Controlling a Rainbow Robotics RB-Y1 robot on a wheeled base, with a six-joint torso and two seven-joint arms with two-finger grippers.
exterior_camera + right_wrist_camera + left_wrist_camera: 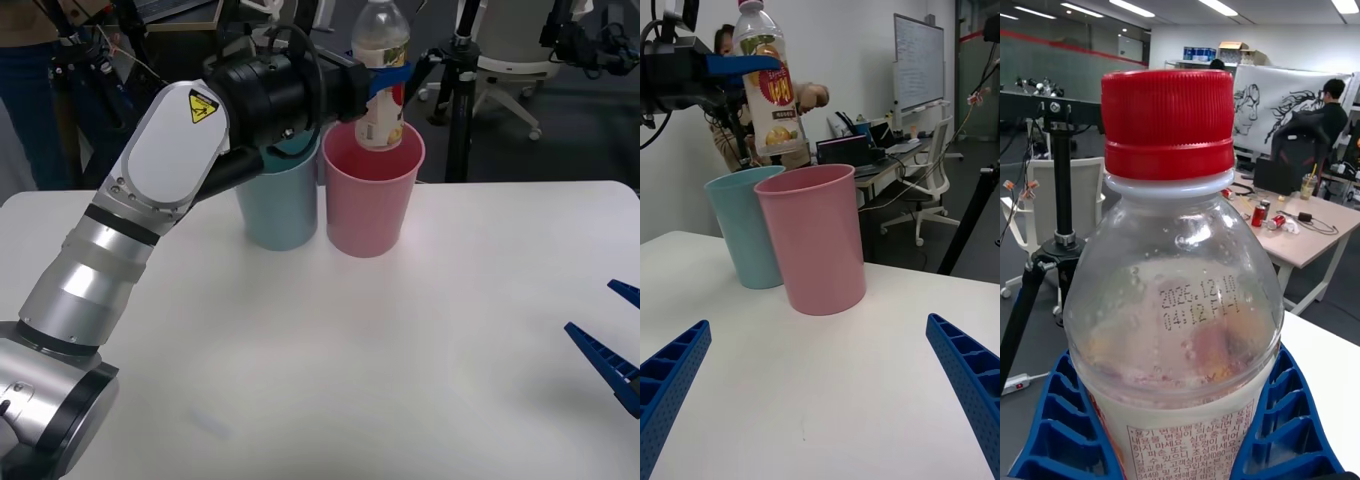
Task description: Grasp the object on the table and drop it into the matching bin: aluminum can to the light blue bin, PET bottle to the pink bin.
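Observation:
The PET bottle [381, 85], clear with a red cap [1168, 124] and a pale printed label [775, 109], hangs upright over the mouth of the pink bin [371, 195]. My left gripper [388, 78] is shut on the bottle's middle, its blue fingers [1289, 420] wrapped on both sides. The bottle's base sits a little above the pink bin's rim [801, 180]. The light blue bin [279, 205] stands right beside the pink one, on its left in the front view. My right gripper [820, 390] is open well above the white table [400, 360], near its right edge, with nothing between its fingers.
A black tripod [462, 90] and office chairs stand beyond the table's far edge, behind the bins. My left arm [150, 190] stretches across the table's left half. Desks and people are in the room behind.

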